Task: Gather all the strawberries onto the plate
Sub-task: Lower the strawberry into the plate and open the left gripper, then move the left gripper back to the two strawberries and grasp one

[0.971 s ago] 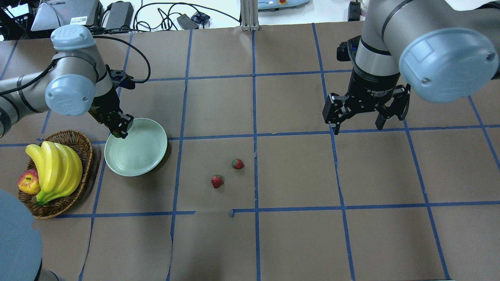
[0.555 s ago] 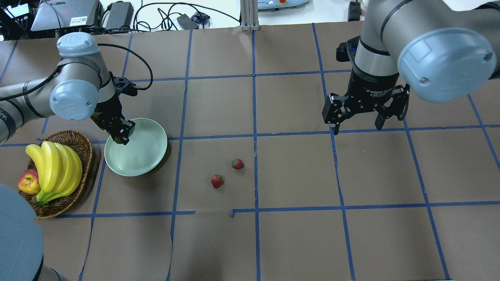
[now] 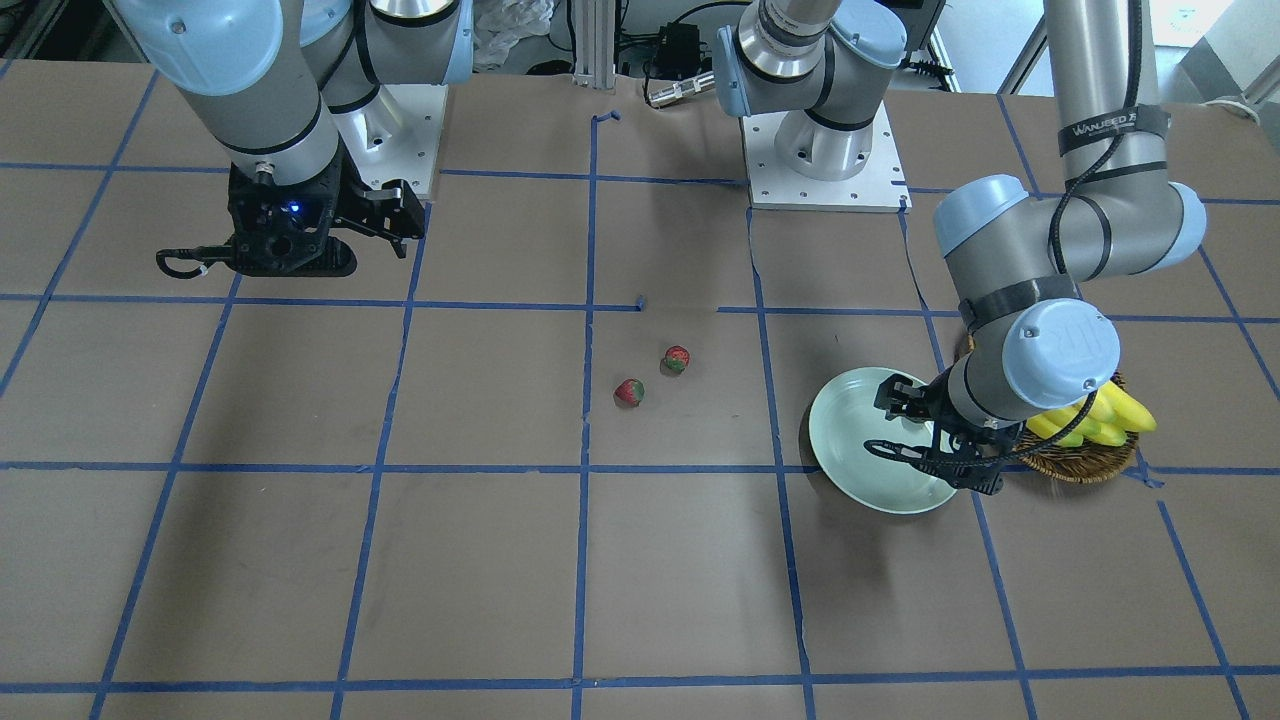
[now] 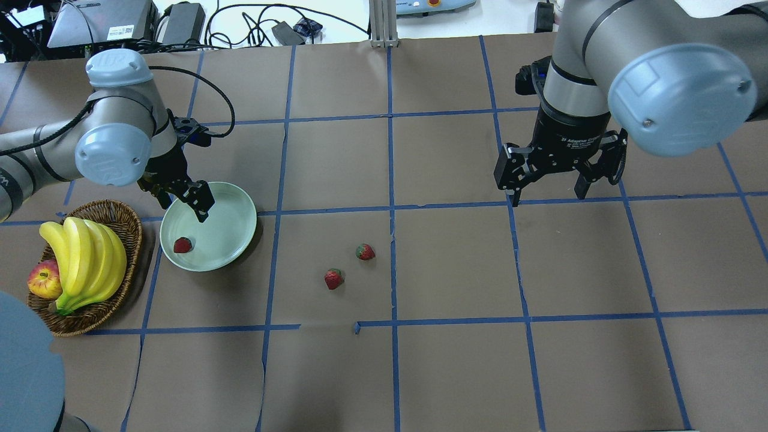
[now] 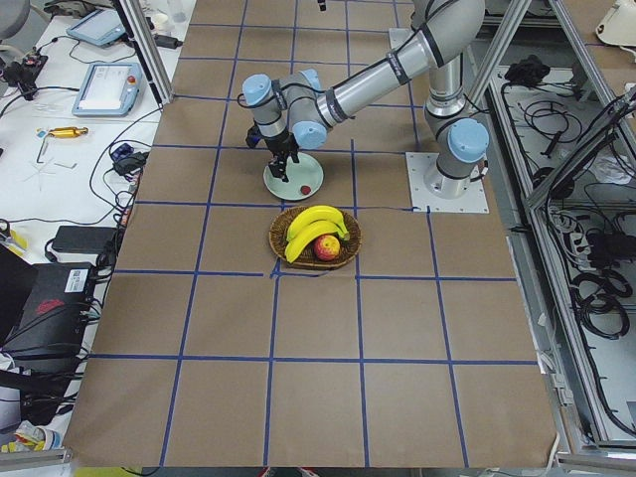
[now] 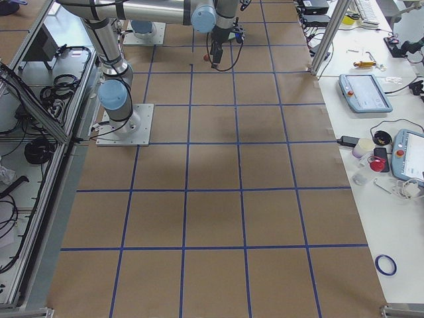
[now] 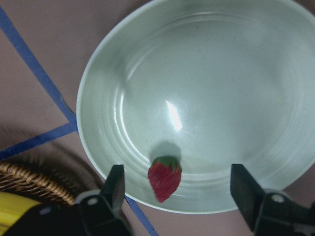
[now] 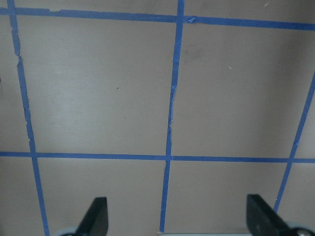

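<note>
The plate (image 4: pixel 223 221), round, shallow, pale mint green and glossy, sits flat on the tabletop (image 4: pixel 444 270). One strawberry (image 4: pixel 182 245), red with a green cap, lies inside it near the rim at about 8 o'clock in the overhead view. A second strawberry (image 4: pixel 333 278) and a third strawberry (image 4: pixel 365 252) lie near each other but apart, well away from the plate between its 3 and 4 o'clock.

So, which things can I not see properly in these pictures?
Front-facing view: the strawberry in the plate is hidden behind the left gripper; the apple behind that arm.
Right wrist view: no strawberry or plate in frame; the lower edge cuts off the right gripper, leaving only its fingertips.
Exterior right view: the plate is mostly hidden behind the right gripper.
</note>
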`<state>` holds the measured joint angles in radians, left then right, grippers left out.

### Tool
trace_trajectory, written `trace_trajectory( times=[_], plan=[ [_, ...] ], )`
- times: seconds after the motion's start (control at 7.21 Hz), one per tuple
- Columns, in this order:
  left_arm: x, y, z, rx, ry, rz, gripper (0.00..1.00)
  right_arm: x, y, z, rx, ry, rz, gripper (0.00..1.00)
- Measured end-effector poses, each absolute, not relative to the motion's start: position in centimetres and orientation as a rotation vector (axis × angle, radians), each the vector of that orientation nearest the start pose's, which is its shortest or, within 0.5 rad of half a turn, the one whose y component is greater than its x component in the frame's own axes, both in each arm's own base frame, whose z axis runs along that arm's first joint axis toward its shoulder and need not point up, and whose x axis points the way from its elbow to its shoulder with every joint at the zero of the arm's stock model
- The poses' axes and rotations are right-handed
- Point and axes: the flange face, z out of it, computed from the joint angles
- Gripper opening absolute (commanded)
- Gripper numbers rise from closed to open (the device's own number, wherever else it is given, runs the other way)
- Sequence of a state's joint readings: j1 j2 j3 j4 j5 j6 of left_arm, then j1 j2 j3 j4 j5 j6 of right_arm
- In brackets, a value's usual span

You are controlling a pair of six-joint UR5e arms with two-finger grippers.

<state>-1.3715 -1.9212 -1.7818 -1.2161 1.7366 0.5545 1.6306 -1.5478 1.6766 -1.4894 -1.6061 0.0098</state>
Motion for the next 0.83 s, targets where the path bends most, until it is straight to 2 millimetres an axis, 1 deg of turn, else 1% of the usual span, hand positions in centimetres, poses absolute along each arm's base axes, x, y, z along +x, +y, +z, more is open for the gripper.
trace_trajectory(
  times=[0.14,0.28,0.55,0.83],
  plan=[
    [-2.4,-56.7,24.4,0.574,2.978,0.358,1.00,15.8,-46.7,41.9,-0.086,3.166,0.332,1.00],
    [-5.4,-56.4,25.1,0.557,2.968,0.333,1.00,15.8,-46.7,41.9,-0.086,3.166,0.332,1.00],
    [-12.6,-55.0,25.4,0.512,2.963,0.302,1.00,15.9,-46.7,41.9,-0.085,3.166,0.332,1.00],
    [-18.5,-53.3,25.1,0.561,3.036,0.295,0.99,15.9,-46.6,41.9,-0.084,3.167,0.332,1.00]
  ],
)
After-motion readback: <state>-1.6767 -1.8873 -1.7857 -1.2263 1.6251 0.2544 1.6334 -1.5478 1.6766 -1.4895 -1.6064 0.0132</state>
